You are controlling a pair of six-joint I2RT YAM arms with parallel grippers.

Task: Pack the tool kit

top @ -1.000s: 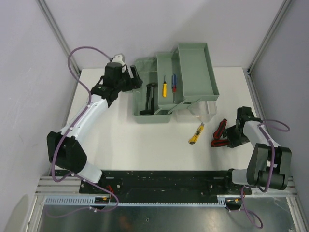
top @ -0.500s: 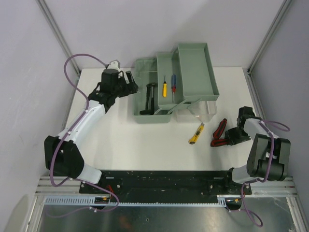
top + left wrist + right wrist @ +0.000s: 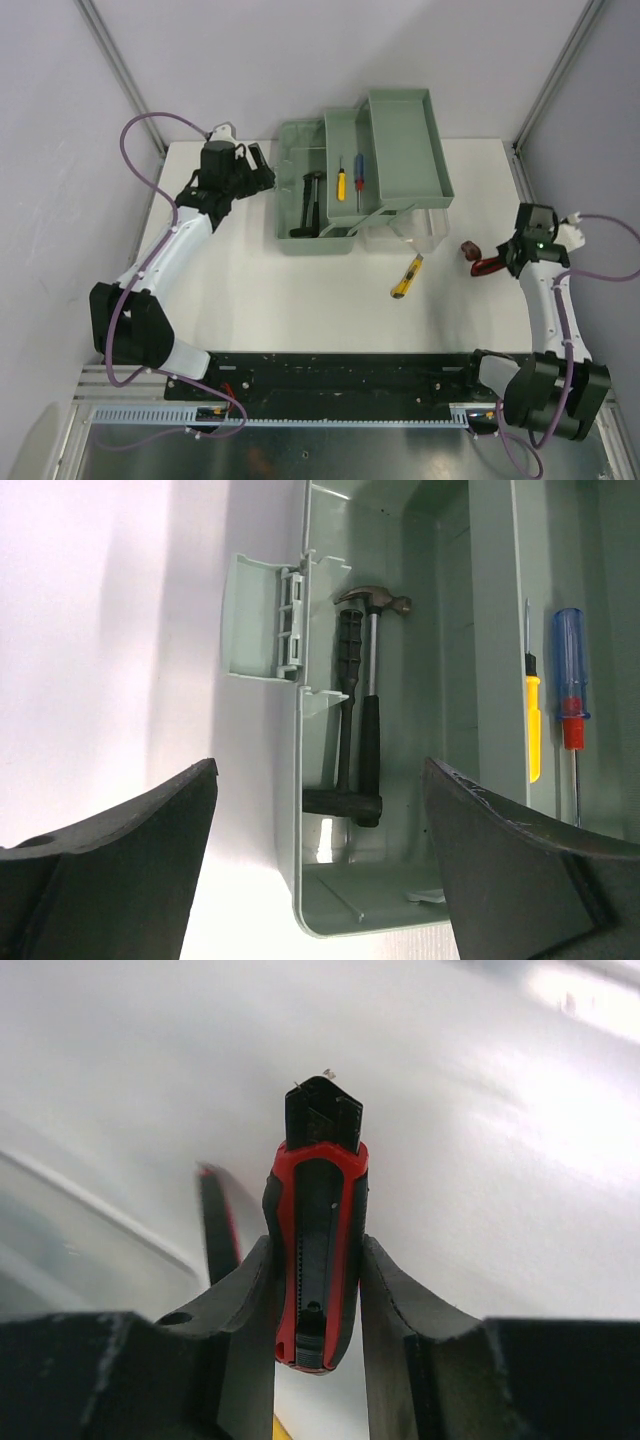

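Note:
The tool kit's sage-green box (image 3: 298, 137) stands open at the back, its upper tray (image 3: 405, 150) swung up. A black hammer (image 3: 312, 205) lies in the box (image 3: 320, 920), and the yellow screwdriver (image 3: 340, 181) and blue screwdriver (image 3: 360, 178) lie beside it. The yellow knife (image 3: 406, 277) lies on the table in front. My right gripper (image 3: 503, 262) is shut on a red-and-black utility knife, held off the table; in the right wrist view, the utility knife's body sits between the pads. My left gripper (image 3: 256, 170) hangs open just left of the box, holding nothing.
The kit's clear lid (image 3: 425, 228) lies folded out on the table in front of the tray. A green latch flap (image 3: 255, 620) sticks out from the box's left wall. Grey walls with metal posts (image 3: 120, 70) close in the white table (image 3: 250, 290).
My right gripper has closed on a red-and-black utility knife and lifted it off the table, swinging to the right. My left arm has drifted a little left, away from the box, still open.

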